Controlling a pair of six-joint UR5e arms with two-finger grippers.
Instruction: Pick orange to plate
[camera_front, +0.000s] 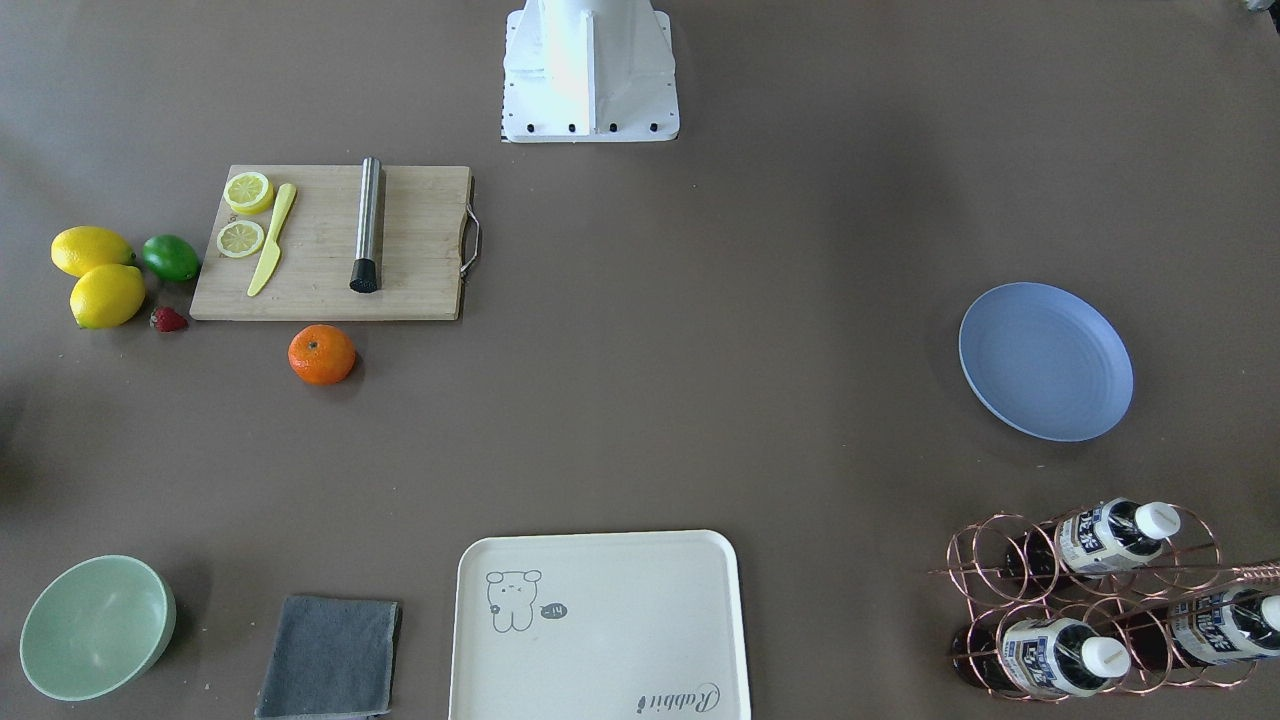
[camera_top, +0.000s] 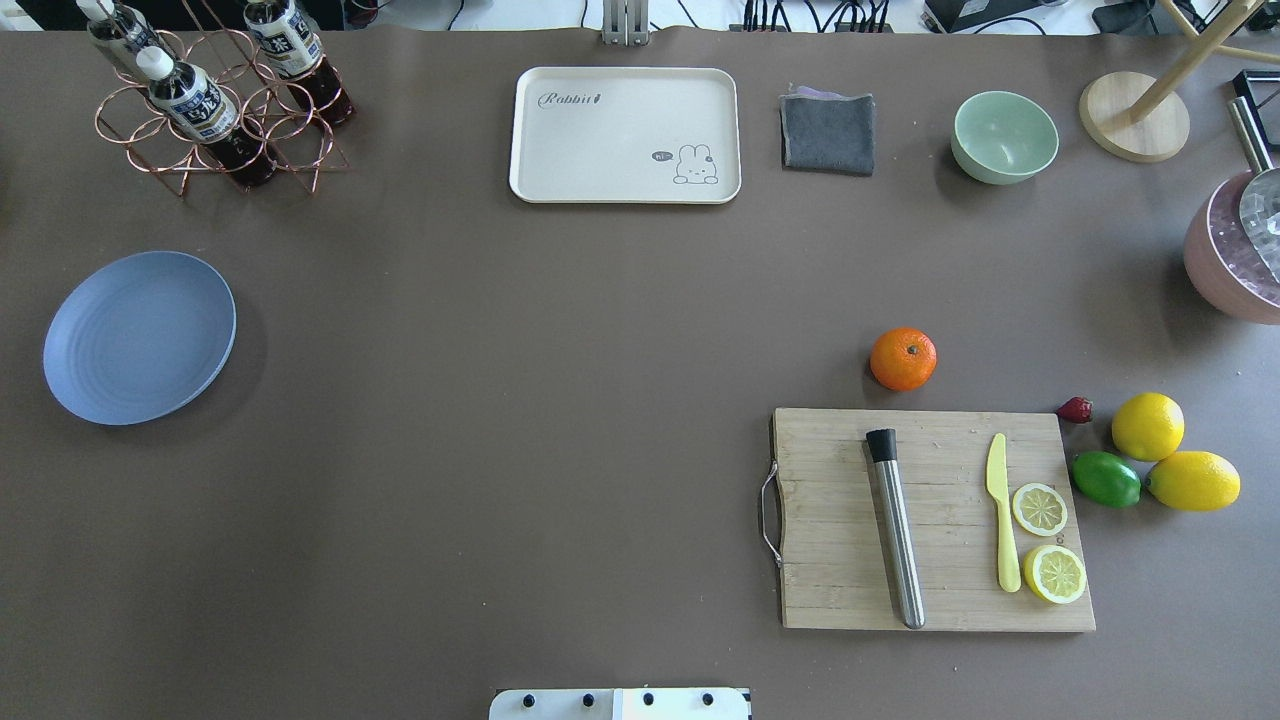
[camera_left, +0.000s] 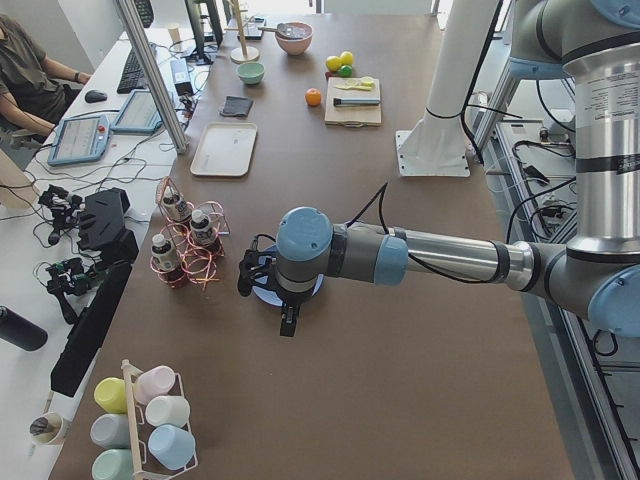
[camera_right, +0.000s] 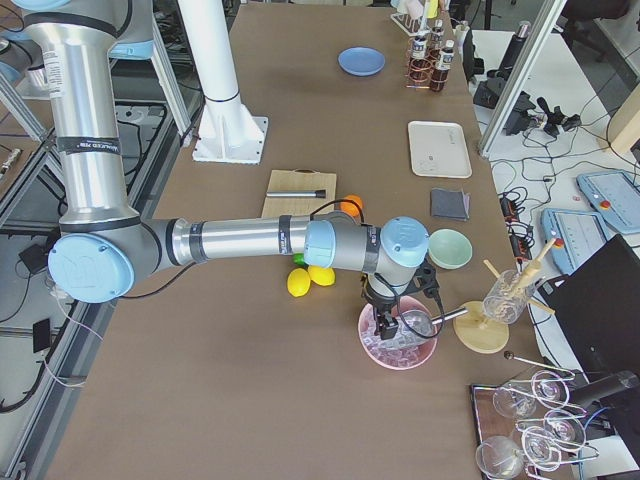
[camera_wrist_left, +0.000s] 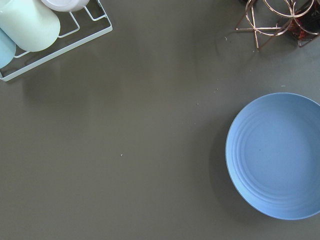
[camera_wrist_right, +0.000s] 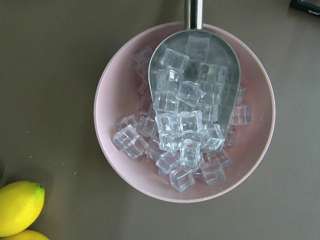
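Observation:
The orange (camera_top: 903, 358) rests on the brown table just beyond the cutting board's far edge, also seen in the front view (camera_front: 322, 354). The periwinkle plate (camera_top: 139, 337) lies far off on the table's left side and fills the right of the left wrist view (camera_wrist_left: 277, 155). My left gripper (camera_left: 289, 322) hangs over the plate's near rim; only the left side view shows it, so I cannot tell whether it is open or shut. My right gripper (camera_right: 388, 325) hovers above a pink ice bowl, well away from the orange, and I cannot tell its state either.
A wooden cutting board (camera_top: 930, 520) carries a steel muddler, a yellow knife and lemon slices. Lemons (camera_top: 1147, 426), a lime (camera_top: 1105, 479) and a strawberry lie to its right. Along the far edge stand a cream tray (camera_top: 625, 135), a grey cloth, a green bowl (camera_top: 1004, 137) and a bottle rack (camera_top: 215, 100).

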